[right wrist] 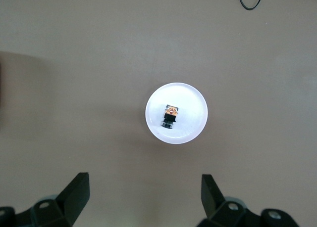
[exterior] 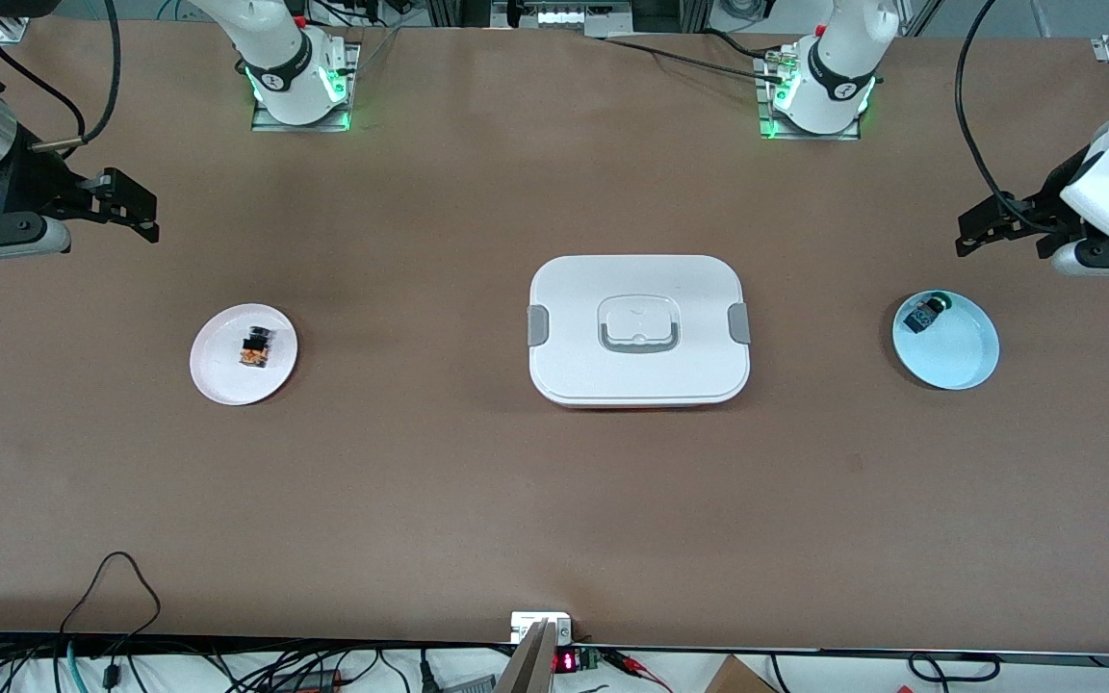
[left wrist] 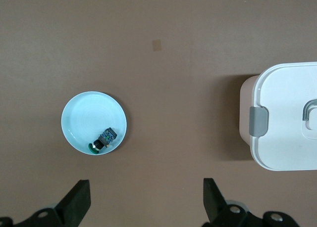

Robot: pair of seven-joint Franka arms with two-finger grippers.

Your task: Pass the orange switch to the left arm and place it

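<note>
The orange switch (exterior: pixel 256 347) (right wrist: pixel 170 116), small and black with orange parts, lies on a white round plate (exterior: pixel 218 375) (right wrist: pixel 190 123) toward the right arm's end of the table. My right gripper (exterior: pixel 136 207) (right wrist: pixel 145 192) hangs open and empty in the air, over bare table beside that plate. The white box (exterior: pixel 593 366) (left wrist: pixel 287 123) with grey clips sits shut at mid-table. My left gripper (exterior: pixel 970 233) (left wrist: pixel 147 197) is also open and empty, up over the table near a light blue plate (exterior: pixel 959 361) (left wrist: pixel 86 118).
A tiny black-blue component with a green end (exterior: pixel 925 314) (left wrist: pixel 103 139) lies on the blue plate. Cables and electronics run along the table edge nearest the front camera (exterior: pixel 554 640). Brown tabletop stretches between the plates and the box.
</note>
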